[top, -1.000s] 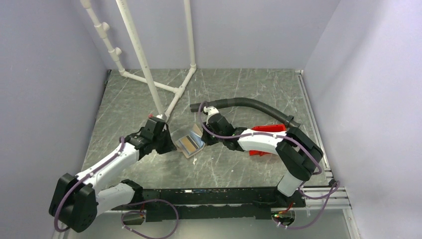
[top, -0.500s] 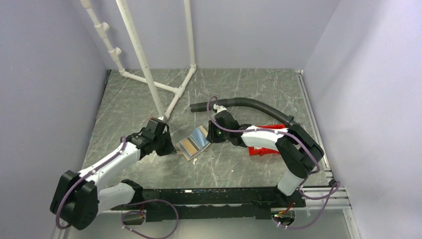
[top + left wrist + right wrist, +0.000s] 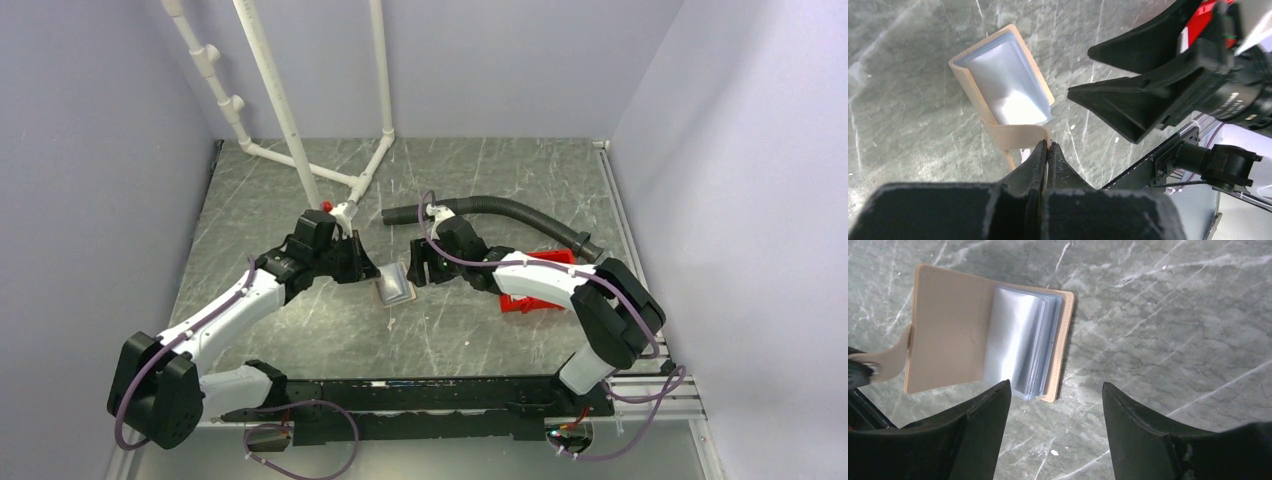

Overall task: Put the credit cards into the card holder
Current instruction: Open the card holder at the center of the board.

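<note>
Card holder is seen from above lying open at the table's centre, between both grippers. Half a second before, it was tilted up and spread wider, and the left gripper has since been shifted toward 1 o'clock. From the left wrist, those jaws are clenched on the holder's strap. From the right wrist, the right gripper is released, with the holder at 10 o'clock.

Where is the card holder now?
In the top view, the card holder lies open at the centre of the table, between the left gripper, which pinches its strap, and the open right gripper.
</note>
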